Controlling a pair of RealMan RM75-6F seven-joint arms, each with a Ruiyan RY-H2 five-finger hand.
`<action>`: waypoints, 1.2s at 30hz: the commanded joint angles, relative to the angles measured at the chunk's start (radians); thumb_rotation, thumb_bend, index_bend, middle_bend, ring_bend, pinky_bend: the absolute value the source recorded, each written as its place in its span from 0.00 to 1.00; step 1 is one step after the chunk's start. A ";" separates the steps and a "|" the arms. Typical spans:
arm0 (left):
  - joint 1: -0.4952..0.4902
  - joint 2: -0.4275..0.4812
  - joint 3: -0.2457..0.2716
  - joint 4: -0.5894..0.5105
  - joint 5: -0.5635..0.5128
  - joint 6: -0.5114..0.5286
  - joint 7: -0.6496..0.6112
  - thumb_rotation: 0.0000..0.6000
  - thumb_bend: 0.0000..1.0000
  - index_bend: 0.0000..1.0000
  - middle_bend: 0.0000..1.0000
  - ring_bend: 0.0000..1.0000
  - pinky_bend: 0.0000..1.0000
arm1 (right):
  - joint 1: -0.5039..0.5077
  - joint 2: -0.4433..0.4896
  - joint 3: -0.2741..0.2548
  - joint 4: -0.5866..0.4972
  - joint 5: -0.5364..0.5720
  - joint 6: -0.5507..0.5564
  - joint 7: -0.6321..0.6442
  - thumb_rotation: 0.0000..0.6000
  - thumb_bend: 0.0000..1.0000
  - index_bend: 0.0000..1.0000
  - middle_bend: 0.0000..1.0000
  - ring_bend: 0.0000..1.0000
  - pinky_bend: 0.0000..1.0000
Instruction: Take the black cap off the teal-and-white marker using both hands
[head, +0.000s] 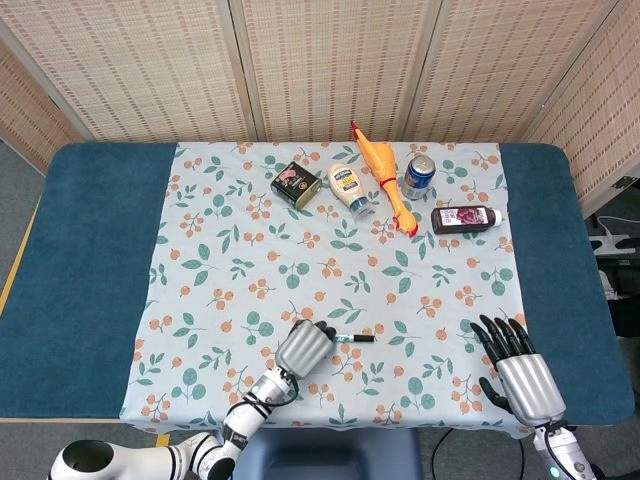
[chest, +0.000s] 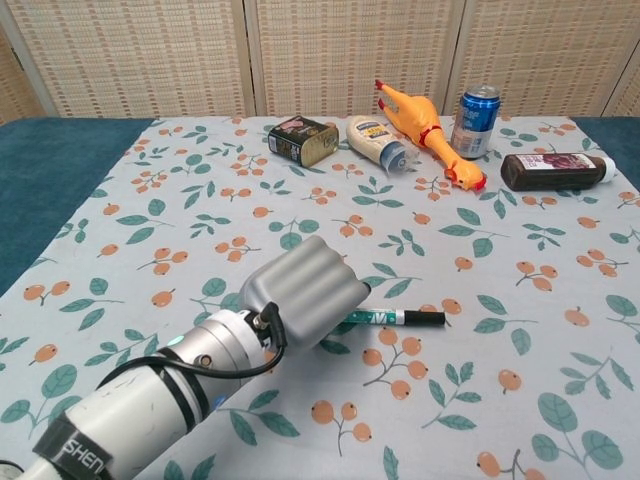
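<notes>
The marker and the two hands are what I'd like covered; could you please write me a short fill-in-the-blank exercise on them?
1. The marker is held at its teal-and-white end by the ____ hand.
2. The marker's cap is coloured ____.
3. The right hand holds ____.
4. Behind the rubber chicken stands a blue ____.

Missing words: left; black; nothing; can

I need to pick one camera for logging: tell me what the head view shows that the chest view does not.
Only the head view shows the right robot hand, fingers spread and holding nothing, near the table's front right, plus the blue table edges. Only the chest view shows the marker's teal-and-white barrel and black cap clearly. Both show the left robot hand on the marker's left end, and the tin, mayonnaise bottle, rubber chicken, can and dark bottle at the back.
</notes>
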 joint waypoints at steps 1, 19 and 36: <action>-0.005 0.004 0.006 0.000 0.009 0.007 -0.008 1.00 0.41 0.49 0.65 0.99 1.00 | 0.000 -0.001 0.000 0.000 0.001 -0.001 -0.001 1.00 0.25 0.00 0.00 0.00 0.00; 0.016 0.096 0.047 -0.142 0.125 0.146 -0.171 1.00 0.44 0.80 1.00 1.00 1.00 | 0.068 -0.125 0.027 0.101 -0.062 -0.032 0.113 1.00 0.25 0.00 0.00 0.00 0.00; 0.043 0.142 0.045 -0.335 0.061 0.142 -0.060 1.00 0.44 0.79 1.00 1.00 1.00 | 0.144 -0.478 0.060 0.400 -0.201 0.095 0.219 1.00 0.25 0.32 0.00 0.00 0.00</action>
